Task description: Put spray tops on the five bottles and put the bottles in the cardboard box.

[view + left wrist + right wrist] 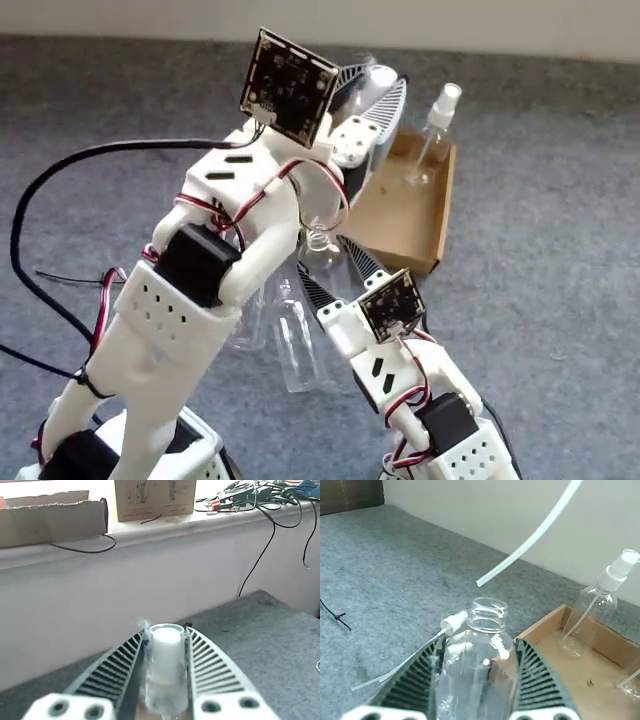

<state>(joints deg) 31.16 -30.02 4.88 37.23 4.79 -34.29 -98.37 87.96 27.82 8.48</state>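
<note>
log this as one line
left gripper shut on spray top | right gripper shut on open bottle | tube not inserted | cardboard box: capped bottle upright

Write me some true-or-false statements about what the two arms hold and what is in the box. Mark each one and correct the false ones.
1. The right tool grips a clear bottle with no spray top on its neck. True.
2. The left tool is open and empty. False: it is shut on a white spray top.
3. A capped bottle stands upright in the cardboard box. True.
4. The end of the dip tube sits inside the gripped bottle's neck. False: it hangs above the neck, outside the bottle.
</note>
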